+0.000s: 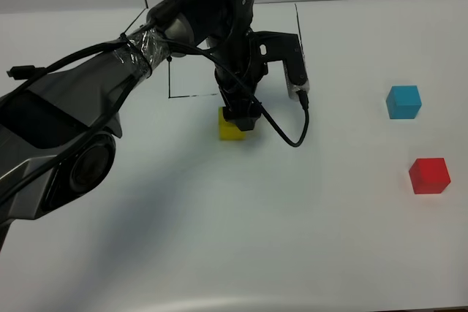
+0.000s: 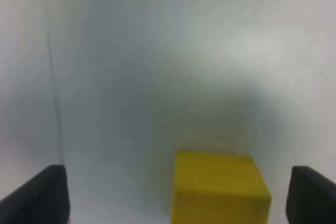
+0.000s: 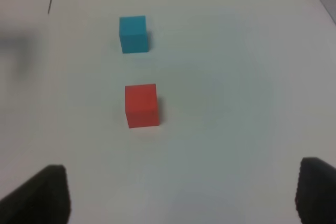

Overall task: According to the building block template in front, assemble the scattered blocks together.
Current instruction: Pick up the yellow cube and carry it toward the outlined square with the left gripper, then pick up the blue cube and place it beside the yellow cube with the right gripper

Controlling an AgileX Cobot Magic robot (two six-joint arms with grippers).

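The yellow block (image 1: 229,129) rests on the white table just in front of a thin black outline (image 1: 191,96). My left gripper (image 1: 240,118) hangs right over it. In the left wrist view the yellow block (image 2: 219,188) lies between the wide-apart fingers (image 2: 46,195), touching neither, so the left gripper (image 2: 179,195) is open. The template's cubes are hidden behind the left arm. The cyan-blue block (image 1: 404,101) and the red block (image 1: 428,175) stand apart at the right. My right gripper (image 3: 178,195) is open and empty, short of the red block (image 3: 141,105) and the cyan-blue block (image 3: 133,34).
The bulky left arm (image 1: 110,85) reaches in from the left and covers much of the back middle of the white table (image 1: 241,239). A black cable (image 1: 292,133) loops beside the left gripper. The right arm is out of the exterior view.
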